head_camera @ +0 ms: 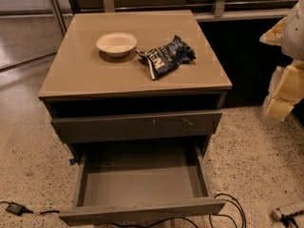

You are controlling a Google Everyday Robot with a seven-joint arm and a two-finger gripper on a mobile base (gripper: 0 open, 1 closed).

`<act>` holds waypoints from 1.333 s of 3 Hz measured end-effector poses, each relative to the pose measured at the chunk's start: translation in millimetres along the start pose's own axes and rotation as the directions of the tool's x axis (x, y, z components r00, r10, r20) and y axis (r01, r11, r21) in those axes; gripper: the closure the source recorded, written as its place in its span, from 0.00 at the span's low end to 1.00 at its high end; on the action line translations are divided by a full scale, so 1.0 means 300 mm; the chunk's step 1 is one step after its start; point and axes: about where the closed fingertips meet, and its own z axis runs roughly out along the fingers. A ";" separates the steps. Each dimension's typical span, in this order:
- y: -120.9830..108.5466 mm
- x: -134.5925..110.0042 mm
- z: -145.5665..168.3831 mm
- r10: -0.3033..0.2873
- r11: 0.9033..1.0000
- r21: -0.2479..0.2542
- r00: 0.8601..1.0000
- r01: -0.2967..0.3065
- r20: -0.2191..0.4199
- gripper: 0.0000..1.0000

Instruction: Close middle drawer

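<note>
The middle drawer (142, 211) is pulled far out of the grey cabinet (61, 91), towards the bottom of the camera view. Its front is plain and its grey inside (137, 177) holds nothing. Above it sits another grey drawer front with pale scratch marks (137, 126), only slightly out. My gripper (284, 91) shows as cream and white parts at the right edge of the view. It is higher than the cabinet top, well to the right of the cabinet and apart from the open drawer.
A white bowl (117, 43) and a dark blue chip bag (166, 56) lie on the cabinet top. Black cables (228, 208) run on the speckled floor by the drawer front. A power strip (287, 212) lies at lower right and a small black adapter (15, 208) at lower left.
</note>
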 end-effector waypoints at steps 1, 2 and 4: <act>0.019 0.008 -0.021 -0.002 1.000 0.017 1.000 0.002 0.002 0.00; 0.080 0.003 0.027 -0.031 0.999 0.017 0.999 0.030 0.034 0.00; 0.206 0.052 0.367 -0.115 0.991 -0.057 0.983 0.125 0.144 0.00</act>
